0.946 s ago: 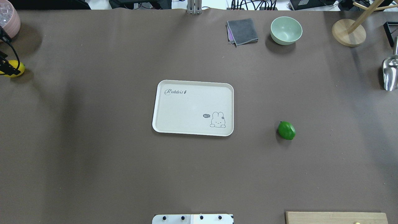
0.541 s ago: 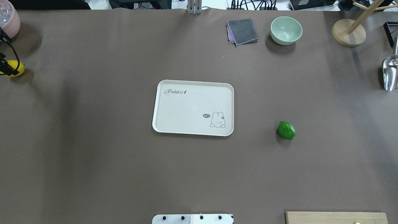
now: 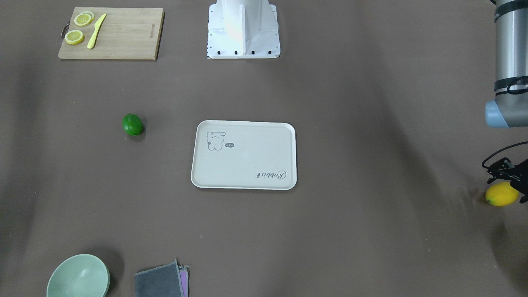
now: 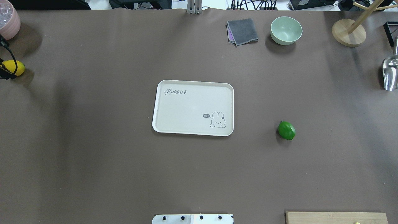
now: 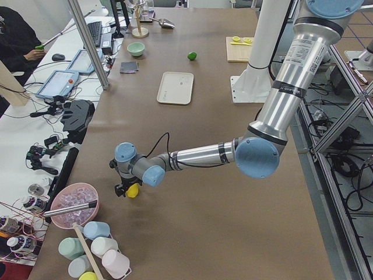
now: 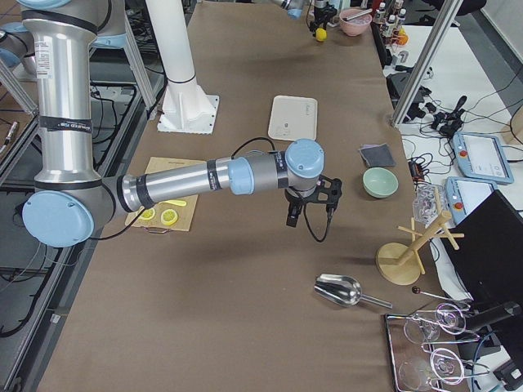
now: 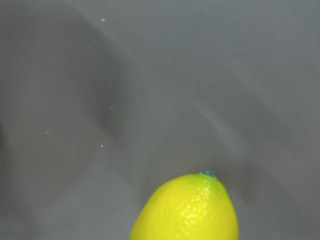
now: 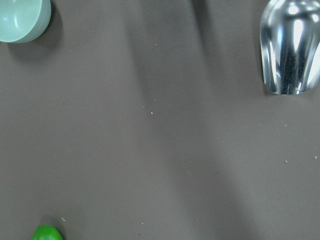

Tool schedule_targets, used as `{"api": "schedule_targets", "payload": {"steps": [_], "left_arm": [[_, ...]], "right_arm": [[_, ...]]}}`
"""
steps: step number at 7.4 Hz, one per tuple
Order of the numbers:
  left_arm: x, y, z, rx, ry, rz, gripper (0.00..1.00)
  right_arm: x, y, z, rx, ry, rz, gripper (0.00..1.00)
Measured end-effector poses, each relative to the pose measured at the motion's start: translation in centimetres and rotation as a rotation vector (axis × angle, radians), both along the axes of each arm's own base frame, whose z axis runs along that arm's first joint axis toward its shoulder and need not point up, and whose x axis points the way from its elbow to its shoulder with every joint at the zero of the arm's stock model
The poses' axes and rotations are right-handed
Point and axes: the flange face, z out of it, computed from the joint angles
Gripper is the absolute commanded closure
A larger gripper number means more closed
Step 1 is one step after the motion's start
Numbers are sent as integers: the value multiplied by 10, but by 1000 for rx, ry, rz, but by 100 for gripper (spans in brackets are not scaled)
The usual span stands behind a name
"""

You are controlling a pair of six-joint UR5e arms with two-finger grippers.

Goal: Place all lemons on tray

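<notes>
Part of the left gripper (image 3: 512, 178) is cut off by the front-facing view's right edge, at the yellow lemon (image 3: 501, 194); whether it is clenched cannot be told. The right gripper is open and empty. The green lemon (image 4: 286, 130) is seen lower right of the tray (image 4: 186, 109), well apart.

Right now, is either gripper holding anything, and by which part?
Cannot tell. The left gripper is right at the glossy yellow lemon, but the contact is hidden. The dark green lemon lies free on the brown table.
</notes>
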Motion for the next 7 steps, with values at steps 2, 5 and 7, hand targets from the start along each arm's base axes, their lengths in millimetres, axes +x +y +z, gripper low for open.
{"api": "schedule_targets", "payload": {"steps": [2, 5, 7], "left_arm": [[3, -3, -6, -26, 25, -48, 100], [-1, -8, -30, -53, 108, -69, 100], [-16, -21, -88, -99, 150, -104, 100]], "right_arm": [[-2, -4, -5, 7, -1, -2, 0], [-20, -18, -28, -2, -10, -1, 0], [-56, -31, -56, 14, 4, -33, 0]]}}
